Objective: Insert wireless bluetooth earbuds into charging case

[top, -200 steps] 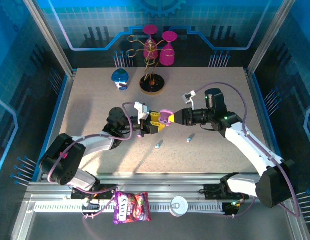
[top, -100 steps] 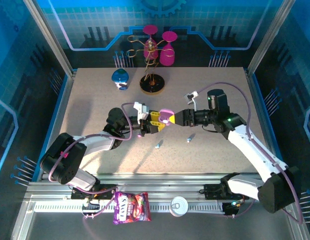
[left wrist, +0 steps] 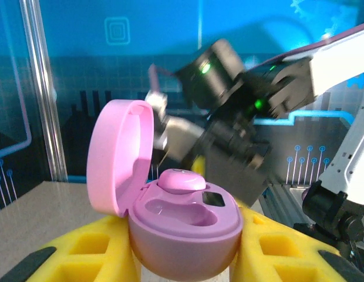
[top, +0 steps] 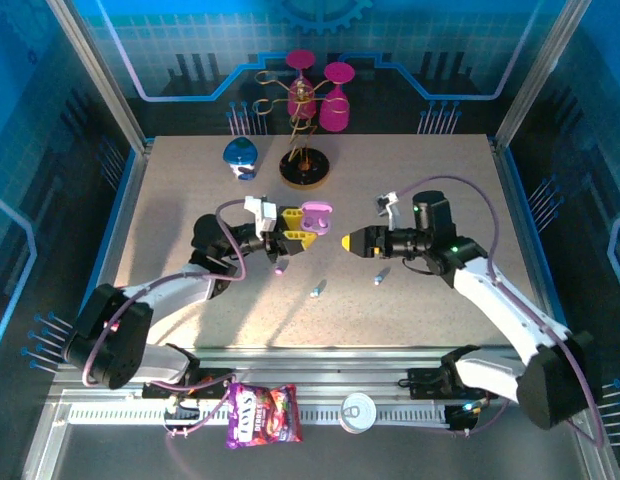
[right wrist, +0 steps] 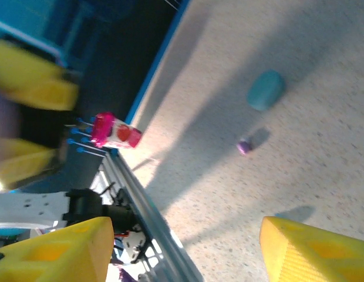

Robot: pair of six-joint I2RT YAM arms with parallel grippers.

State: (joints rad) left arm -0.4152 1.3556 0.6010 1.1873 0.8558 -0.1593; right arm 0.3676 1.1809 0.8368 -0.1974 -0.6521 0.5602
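Left side: the left pincer (top: 298,230) is clenched on the base of the pink case (left wrist: 182,232), a little left of the middle of the overhead picture. Its yellow pads press the case from both sides.
Case: it is held upright, with the lid (left wrist: 119,155) swung open to the back.
Inside: one pink earbud (left wrist: 181,180) sits in its place, and the empty socket (left wrist: 181,212) is left of it.
Right side: the right pincer (top: 352,241) is released, its fingers wide apart with nothing between them. It is just right of the case and apart from it.
Loose pieces: on the table (top: 190,200), below the middle of the overhead picture, lie a pale blue earbud (top: 317,291), a second pale blue earbud (top: 380,275) and a pink-purple earbud (top: 280,268).
Handling: each piece looks very light, hard and smooth, so I think it can slip or jump from the pads. Little force should be enough.
Where to hold: probably across the rounded head, leaving the stem free to enter the socket first.
Risk: so small a piece may roll away as the fingers close.
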